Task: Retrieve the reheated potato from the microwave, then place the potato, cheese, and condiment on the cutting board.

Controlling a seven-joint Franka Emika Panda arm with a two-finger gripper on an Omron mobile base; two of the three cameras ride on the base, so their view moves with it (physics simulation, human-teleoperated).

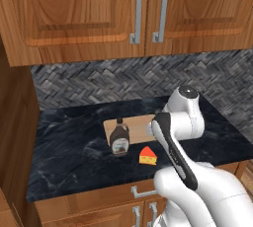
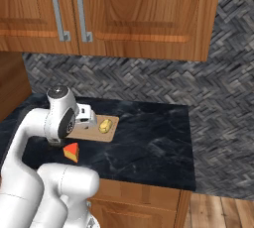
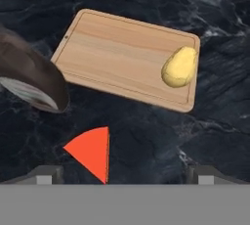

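Observation:
The yellowish potato (image 3: 179, 66) (image 2: 104, 125) lies on the right end of the tan cutting board (image 3: 122, 57) (image 1: 138, 127). The dark brown condiment bottle (image 1: 119, 139) (image 3: 34, 77) stands upright on the black counter, touching or overlapping the board's front left corner. In front of the board the orange-red cheese wedge (image 1: 147, 156) (image 2: 71, 151) (image 3: 93, 150) rests on the counter. My gripper (image 3: 126, 176) hovers open above the counter, with the cheese below and between its widely spread fingertips (image 3: 46, 175). The microwave is out of view.
Wooden wall cabinets with metal handles (image 1: 136, 11) hang above the herringbone backsplash (image 1: 123, 80). A tall wooden panel (image 1: 12, 137) bounds the counter on the left. The counter's right edge (image 2: 191, 147) drops to the floor. My own arm (image 1: 173, 147) hides part of the board.

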